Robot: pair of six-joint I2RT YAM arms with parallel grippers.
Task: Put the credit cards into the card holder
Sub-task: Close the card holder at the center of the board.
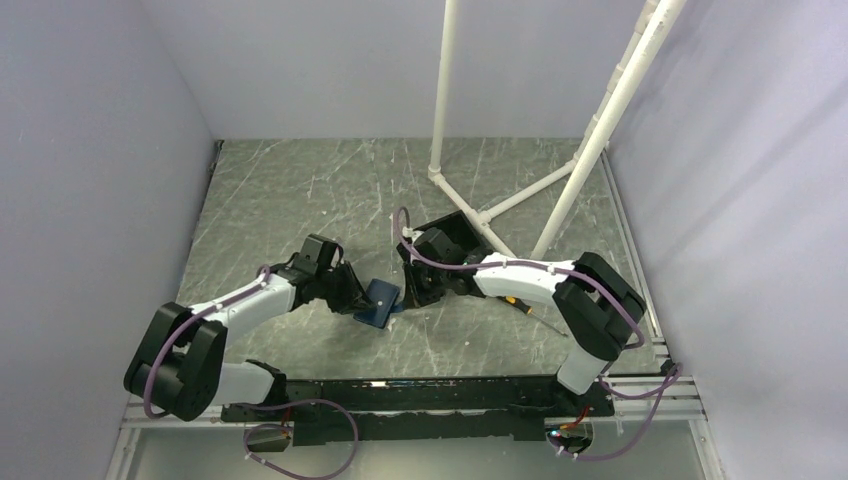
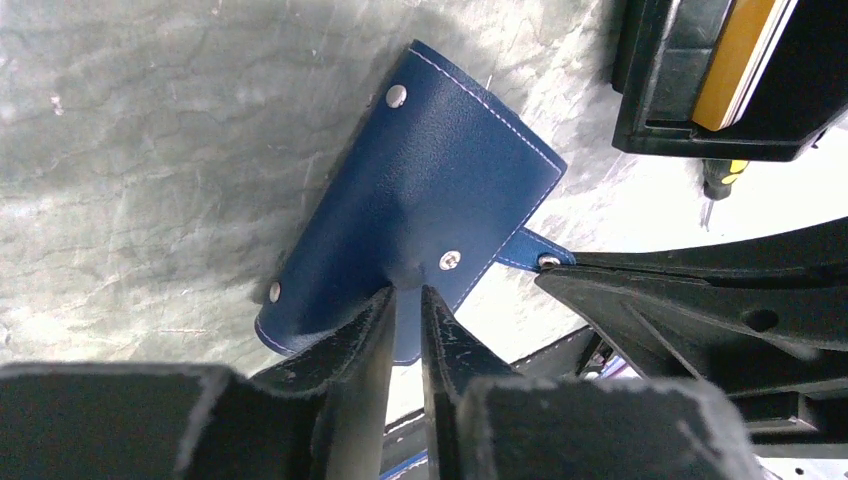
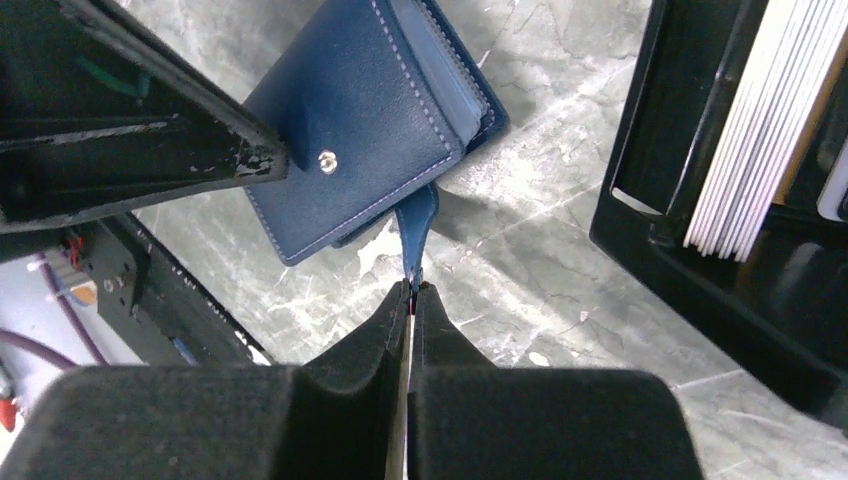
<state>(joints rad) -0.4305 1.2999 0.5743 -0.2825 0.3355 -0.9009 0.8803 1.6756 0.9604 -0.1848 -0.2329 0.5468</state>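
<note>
The card holder (image 1: pixel 380 303) lies between the two pincers near the middle of the surface (image 1: pixel 300 190), tilted, with its long axis slanting from the left arm's side toward the black open box (image 3: pixel 630 190). The right pincer (image 3: pixel 411 292) is clenched on the tip of the holder's blue closing strap (image 3: pixel 417 225), which runs straight from the cover's edge into the fingertips. The left pincer (image 2: pixel 407 300) meets the holder's near edge beside a snap stud, jaws a narrow way apart. Whether they grip the leather or merely flank it I cannot tell. In the right wrist view the paler inner pocket (image 3: pixel 445 75) shows along the holder's side that faces the box. That matters, since the credit cards wait there: a whitish stack (image 3: pixel 745 130) stands on edge in the box, with an orange-gold card (image 2: pixel 745 55) against it. The cards lie just beside the right wrist and well apart from the left, so the right arm is the nearer one. It folds back across the surface toward the left, and the left arm stretches in low toward the centre. One pincer probably has to leave the holder to fetch a card.
</note>
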